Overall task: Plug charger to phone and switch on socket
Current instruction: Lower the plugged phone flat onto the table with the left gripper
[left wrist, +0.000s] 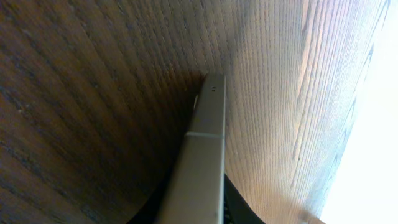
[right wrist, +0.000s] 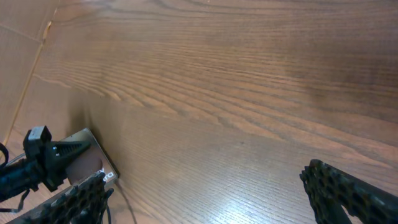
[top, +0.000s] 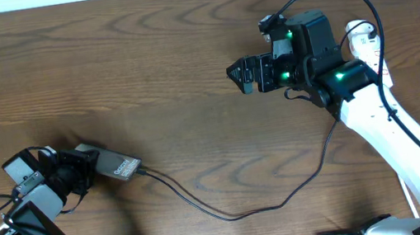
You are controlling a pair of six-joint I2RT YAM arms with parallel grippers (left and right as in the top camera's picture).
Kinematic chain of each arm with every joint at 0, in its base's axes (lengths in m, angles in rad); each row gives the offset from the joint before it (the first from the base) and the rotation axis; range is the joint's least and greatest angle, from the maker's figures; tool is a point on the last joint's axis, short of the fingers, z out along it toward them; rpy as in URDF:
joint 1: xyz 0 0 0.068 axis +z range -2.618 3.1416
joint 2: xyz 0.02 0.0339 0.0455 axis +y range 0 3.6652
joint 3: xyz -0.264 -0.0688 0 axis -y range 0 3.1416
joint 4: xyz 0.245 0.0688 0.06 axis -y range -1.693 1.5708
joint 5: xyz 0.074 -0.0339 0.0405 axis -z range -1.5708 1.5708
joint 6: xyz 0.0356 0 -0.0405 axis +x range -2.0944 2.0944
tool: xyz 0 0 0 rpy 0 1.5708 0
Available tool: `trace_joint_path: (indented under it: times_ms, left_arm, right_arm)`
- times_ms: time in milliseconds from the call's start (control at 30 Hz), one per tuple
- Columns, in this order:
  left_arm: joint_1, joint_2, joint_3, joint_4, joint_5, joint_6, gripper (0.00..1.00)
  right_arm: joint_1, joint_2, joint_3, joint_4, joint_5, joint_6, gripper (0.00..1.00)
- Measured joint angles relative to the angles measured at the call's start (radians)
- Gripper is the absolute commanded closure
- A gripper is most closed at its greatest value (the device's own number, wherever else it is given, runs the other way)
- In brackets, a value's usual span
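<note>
Overhead: left claw (top: 92, 163) clamped on end of phone (top: 120, 167), rest jutting past fingertips. Left wrist: only phone's grey edge (left wrist: 208, 143), close up against counter (left wrist: 93, 93). Charger (top: 233, 212) tip at phone's far end, cable looping toward right arm. Right claw (top: 239, 76) wide, empty; gap plainest in right wrist (right wrist: 205, 180). Behind right claw, socket (top: 362, 38), overhead only.

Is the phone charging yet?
Nearly. The thin black charger cable seems plugged into the slim grey-brown phone, held by the left gripper. The open right gripper hovers empty. Left: switching on the white socket strip; its switch is hidden.
</note>
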Motion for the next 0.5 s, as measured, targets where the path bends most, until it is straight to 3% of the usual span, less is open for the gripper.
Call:
trace_joint_path:
  times_ms: [100, 400, 500]
  left_arm:
    - [0.0, -0.002, 0.002, -0.003, 0.008, 0.003, 0.68]
    - [0.0, -0.011, 0.009, -0.018, 0.018, -0.002, 0.61]
    - [0.0, -0.013, 0.011, -0.022, 0.023, 0.001, 0.51]
  right_arm:
    - [0.0, 0.0, 0.0, 0.0, 0.0, 0.0, 0.01]
    - [0.0, 0.0, 0.0, -0.003, 0.0, 0.0, 0.01]
    - [0.0, 0.0, 0.0, -0.003, 0.0, 0.0, 0.01]
